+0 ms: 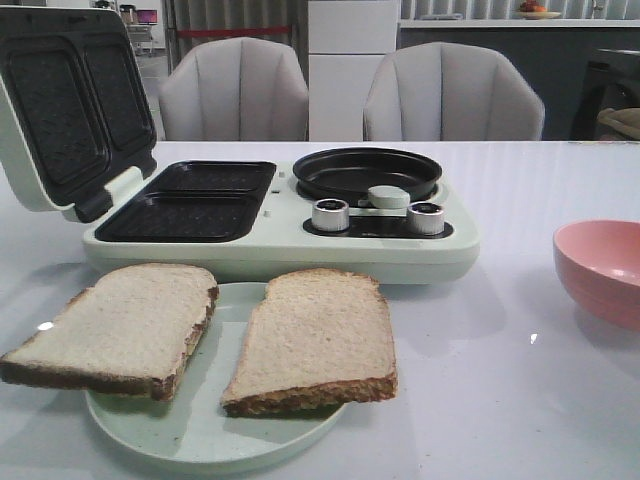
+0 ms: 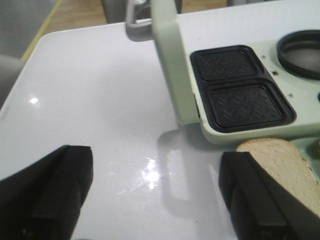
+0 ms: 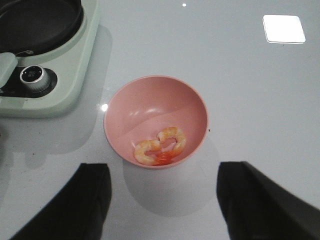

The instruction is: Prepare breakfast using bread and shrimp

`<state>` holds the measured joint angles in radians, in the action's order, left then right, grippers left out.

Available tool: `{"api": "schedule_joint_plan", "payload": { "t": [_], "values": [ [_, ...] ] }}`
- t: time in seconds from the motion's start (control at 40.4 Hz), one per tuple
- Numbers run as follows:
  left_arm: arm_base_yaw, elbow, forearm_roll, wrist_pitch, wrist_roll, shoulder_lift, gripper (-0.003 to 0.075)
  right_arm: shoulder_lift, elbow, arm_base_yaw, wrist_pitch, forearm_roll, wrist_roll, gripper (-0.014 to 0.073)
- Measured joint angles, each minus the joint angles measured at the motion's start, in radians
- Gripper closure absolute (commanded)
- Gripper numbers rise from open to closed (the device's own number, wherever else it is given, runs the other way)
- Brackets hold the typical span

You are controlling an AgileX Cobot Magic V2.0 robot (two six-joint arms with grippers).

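Note:
Two slices of bread lie on a pale green plate (image 1: 215, 440) at the table's front: the left slice (image 1: 120, 325) and the right slice (image 1: 315, 335). A corner of one bread slice (image 2: 285, 165) shows beside my left gripper (image 2: 157, 192), which hangs open over bare table. Curled orange-pink shrimp (image 3: 161, 145) lie in a pink bowl (image 3: 156, 102), also seen as the pink bowl (image 1: 602, 268) at the right. My right gripper (image 3: 162, 197) is open above the table just short of the bowl. Neither gripper shows in the front view.
A pale green breakfast maker (image 1: 280, 215) stands behind the plate, its lid (image 1: 65, 100) raised at the left over two dark sandwich plates (image 1: 190, 200). It has a round black pan (image 1: 366, 172) and two silver knobs (image 1: 330, 215). Two chairs stand behind the table.

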<state>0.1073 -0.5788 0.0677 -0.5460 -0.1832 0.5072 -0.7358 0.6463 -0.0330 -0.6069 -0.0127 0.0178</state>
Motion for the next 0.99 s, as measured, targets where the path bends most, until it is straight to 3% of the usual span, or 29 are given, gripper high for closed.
{"api": "schedule_joint_plan", "payload": {
  "t": [0.272, 0.544, 0.693, 0.841, 0.989],
  "values": [
    [0.281, 0.002, -0.007, 0.002, -0.288, 0.13, 0.0139, 0.0, 0.0, 0.0, 0.0, 0.0, 0.0, 0.0035],
    [0.617, 0.162, -0.302, 0.126, -0.331, 0.33, 0.0139, 0.0, 0.0, 0.0, 0.0, 0.0, 0.0, 0.0035],
    [0.645, 0.176, -0.375, 0.204, -0.331, 0.466, 0.0141, 0.0, 0.0, 0.0, 0.0, 0.0, 0.0, 0.0035],
    [0.645, 0.17, -0.414, 0.262, -0.31, 0.599, 0.019, 0.0, 0.0, 0.0, 0.0, 0.0, 0.0, 0.0035],
    [0.649, 0.123, -0.616, 0.215, -0.059, 0.685, 0.019, 0.0, 0.0, 0.0, 0.0, 0.0, 0.0, 0.0035]
  ]
}}
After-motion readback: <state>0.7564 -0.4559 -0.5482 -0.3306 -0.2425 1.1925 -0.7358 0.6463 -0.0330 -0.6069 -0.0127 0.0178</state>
